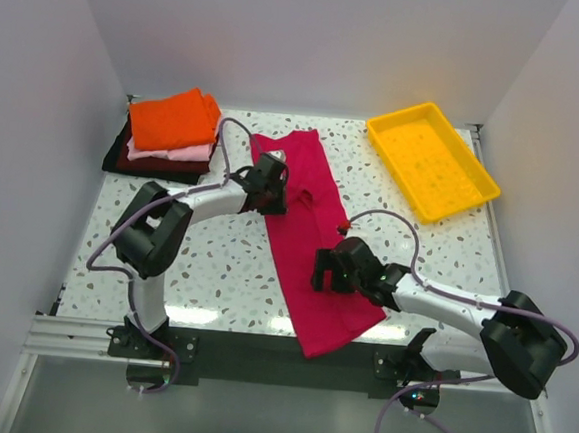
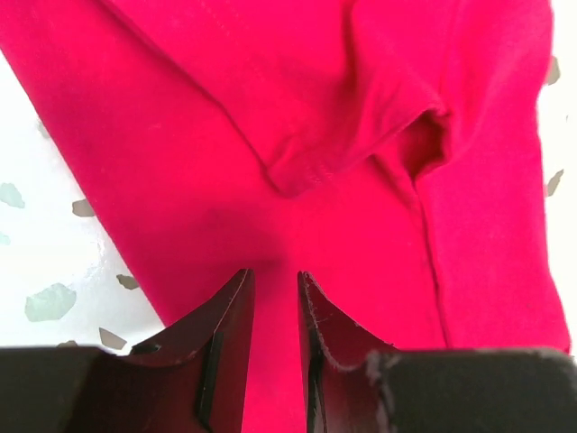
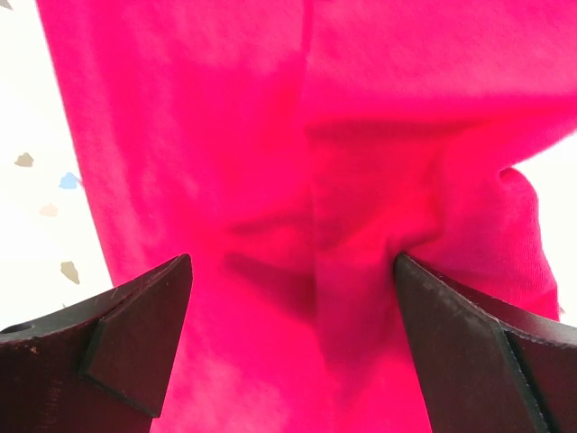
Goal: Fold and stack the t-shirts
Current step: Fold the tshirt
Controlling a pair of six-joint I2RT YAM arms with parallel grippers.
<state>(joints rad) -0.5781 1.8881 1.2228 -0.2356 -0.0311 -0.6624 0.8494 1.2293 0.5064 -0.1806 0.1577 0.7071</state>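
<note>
The crimson shirt (image 1: 305,246) lay in a long strip on the table (image 1: 215,271). The right gripper (image 3: 293,262) gaped wide over it; the left gripper (image 2: 274,273) was nearly closed (grip on cloth unclear).

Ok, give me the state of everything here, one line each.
Crimson shirt: folded into a long strip, flat on the table, not stacked.
Orange shirt: folded, top of the stack.
Pink shirt: folded, mid-stack.
Maroon shirt: folded, on the black shirt at the bottom of the stack.
Tray: upright, far right.
Left end effector: fingers nearly together at the crimson shirt, grip unclear.
Right end effector: wide open over the crimson shirt.
</note>
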